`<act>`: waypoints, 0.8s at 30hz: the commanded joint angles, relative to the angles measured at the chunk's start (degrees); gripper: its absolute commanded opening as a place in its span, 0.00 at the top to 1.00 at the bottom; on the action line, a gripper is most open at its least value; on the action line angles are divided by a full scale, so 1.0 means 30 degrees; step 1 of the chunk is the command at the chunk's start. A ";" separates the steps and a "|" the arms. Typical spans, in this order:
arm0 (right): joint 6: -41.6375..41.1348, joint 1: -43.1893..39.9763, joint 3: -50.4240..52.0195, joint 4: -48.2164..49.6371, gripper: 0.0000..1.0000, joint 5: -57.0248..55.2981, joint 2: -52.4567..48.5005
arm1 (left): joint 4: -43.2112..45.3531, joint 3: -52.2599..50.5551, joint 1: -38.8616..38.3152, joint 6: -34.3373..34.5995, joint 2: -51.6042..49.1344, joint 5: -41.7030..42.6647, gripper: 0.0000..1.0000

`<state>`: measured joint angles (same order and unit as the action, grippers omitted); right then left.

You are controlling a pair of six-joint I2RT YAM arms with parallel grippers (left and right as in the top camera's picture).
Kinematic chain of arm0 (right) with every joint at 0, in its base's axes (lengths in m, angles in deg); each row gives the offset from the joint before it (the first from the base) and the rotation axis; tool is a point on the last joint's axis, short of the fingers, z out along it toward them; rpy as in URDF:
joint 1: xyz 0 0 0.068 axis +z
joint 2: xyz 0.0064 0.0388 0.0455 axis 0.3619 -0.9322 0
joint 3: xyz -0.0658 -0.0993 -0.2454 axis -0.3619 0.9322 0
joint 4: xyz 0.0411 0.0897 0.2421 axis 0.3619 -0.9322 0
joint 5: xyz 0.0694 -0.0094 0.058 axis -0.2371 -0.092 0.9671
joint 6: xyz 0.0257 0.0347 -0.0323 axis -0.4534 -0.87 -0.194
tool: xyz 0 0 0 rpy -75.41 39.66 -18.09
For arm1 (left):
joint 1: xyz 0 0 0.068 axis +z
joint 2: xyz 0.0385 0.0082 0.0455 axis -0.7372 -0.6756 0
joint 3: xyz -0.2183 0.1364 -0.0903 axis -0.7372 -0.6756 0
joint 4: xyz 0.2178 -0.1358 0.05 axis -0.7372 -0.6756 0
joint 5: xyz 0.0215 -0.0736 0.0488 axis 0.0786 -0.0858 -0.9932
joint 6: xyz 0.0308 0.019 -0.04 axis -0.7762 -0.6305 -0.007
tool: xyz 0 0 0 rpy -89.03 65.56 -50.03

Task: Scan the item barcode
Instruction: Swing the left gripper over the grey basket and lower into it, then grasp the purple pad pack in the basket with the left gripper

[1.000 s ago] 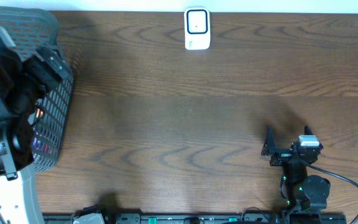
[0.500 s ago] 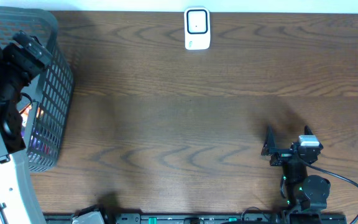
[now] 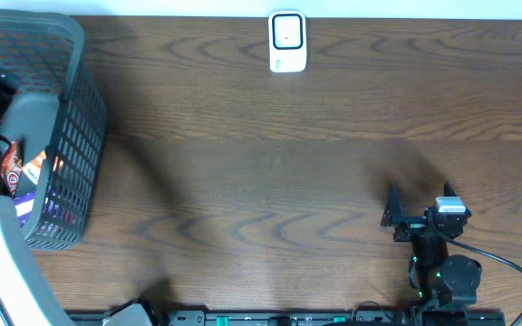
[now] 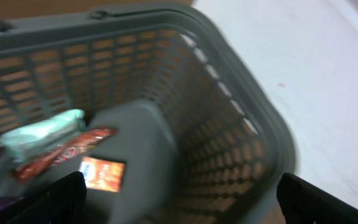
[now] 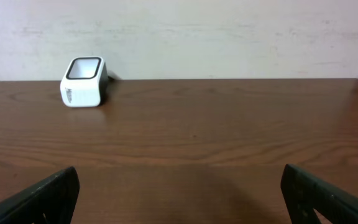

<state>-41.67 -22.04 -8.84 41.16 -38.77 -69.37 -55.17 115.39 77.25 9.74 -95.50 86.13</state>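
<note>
Packaged items lie in the grey mesh basket (image 4: 241,118): a mint-green packet (image 4: 42,132), a red wrapper (image 4: 64,152) and an orange box (image 4: 101,175). My left gripper (image 4: 179,211) hovers open over the basket's inside, with nothing between its fingers (image 4: 48,200). From overhead the basket (image 3: 75,136) sits at the table's left edge, and orange packets (image 3: 33,168) show inside it. The white barcode scanner (image 3: 287,41) stands at the far middle of the table and is also in the right wrist view (image 5: 84,73). My right gripper (image 3: 420,206) rests open and empty at the near right.
The basket's grey rim runs around the items. The left arm's white forearm (image 3: 12,272) fills the near left corner. A black cable (image 3: 506,272) loops beside the right arm. Dark wood table (image 3: 261,181) lies between basket and scanner.
The left arm has swung left and farther over the basket, so most of it has left the overhead view and the basket's inside shows. The right arm has not moved.
</note>
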 commanded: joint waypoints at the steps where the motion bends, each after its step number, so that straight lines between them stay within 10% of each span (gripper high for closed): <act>1: -0.0131 -0.0087 0.0029 -0.0073 0.01 0.0029 0.0073 | -0.1319 0.0415 0.1115 0.1093 -0.1005 -0.1865 0.02; 24: -0.0131 -0.0087 0.0029 -0.0080 0.01 0.0029 0.0073 | -1.0032 -0.0896 0.1770 1.0936 -0.6659 -0.4728 0.02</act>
<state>-41.67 -22.04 -8.84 41.16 -38.77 -69.37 -87.43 115.45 82.22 39.03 -115.12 72.84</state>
